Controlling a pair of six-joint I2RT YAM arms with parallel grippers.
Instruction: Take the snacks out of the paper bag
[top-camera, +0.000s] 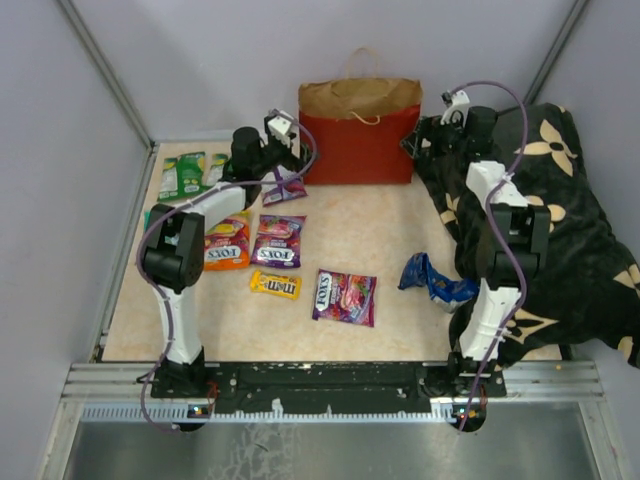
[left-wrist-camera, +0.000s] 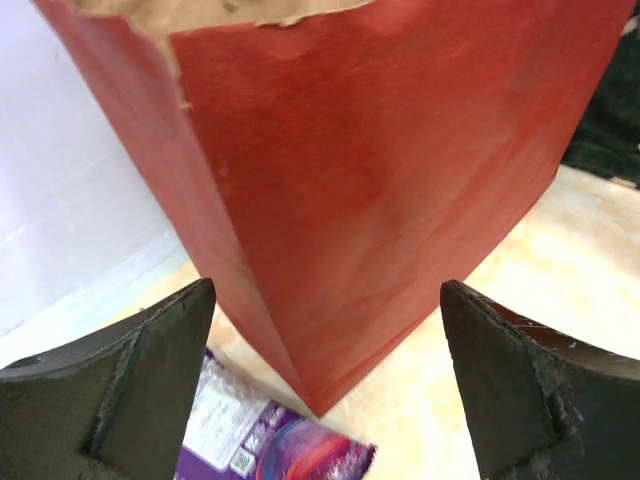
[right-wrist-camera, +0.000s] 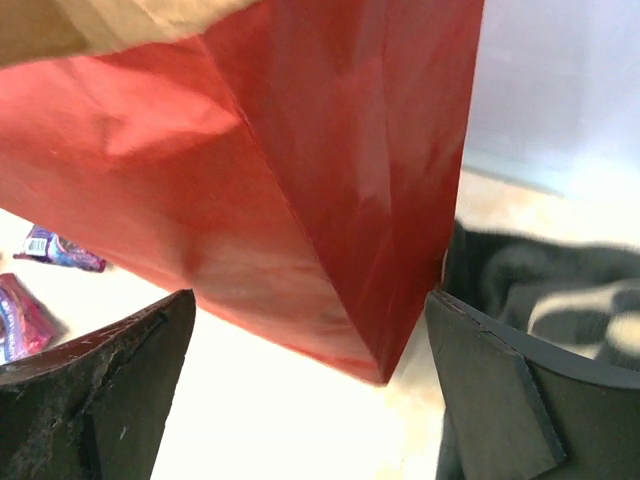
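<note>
While our left pincer (left-wrist-camera: 325, 305) stands spread wide and grips nothing, a red corner of the paper bag (left-wrist-camera: 380, 180) rises just ahead between its fingers, and a small purple packet (left-wrist-camera: 270, 445) lies flat on the table below. From above, we see this pincer (top-camera: 290, 140) at the bag's (top-camera: 358, 135) 9 o'clock side. Our right pincer (right-wrist-camera: 310, 300) is likewise spread and empty, facing the bag's (right-wrist-camera: 280, 180) other front corner; from above it (top-camera: 425, 135) sits at the bag's 3 o'clock side, over the edge of the black flowered pillow (top-camera: 570, 220).

The bag stands upright at 12 o'clock on the table (top-camera: 390, 235), brown top uppermost, string handle looped above. We cannot tell what is inside it, since no view looks into its mouth.

Outside the bag, the small purple packet (top-camera: 284, 190) lies near its 7 o'clock corner. Green packets (top-camera: 183, 175) lie at the table's 10 o'clock. Nearer 9 o'clock sit an orange packet (top-camera: 226, 245) and a purple packet (top-camera: 279, 241), side by side, with a yellow packet (top-camera: 275, 284) just below them. A large purple packet (top-camera: 344, 297) lies toward 6 o'clock, and a crumpled blue chip bag (top-camera: 432, 280) rests at 4 o'clock beside the pillow.
</note>
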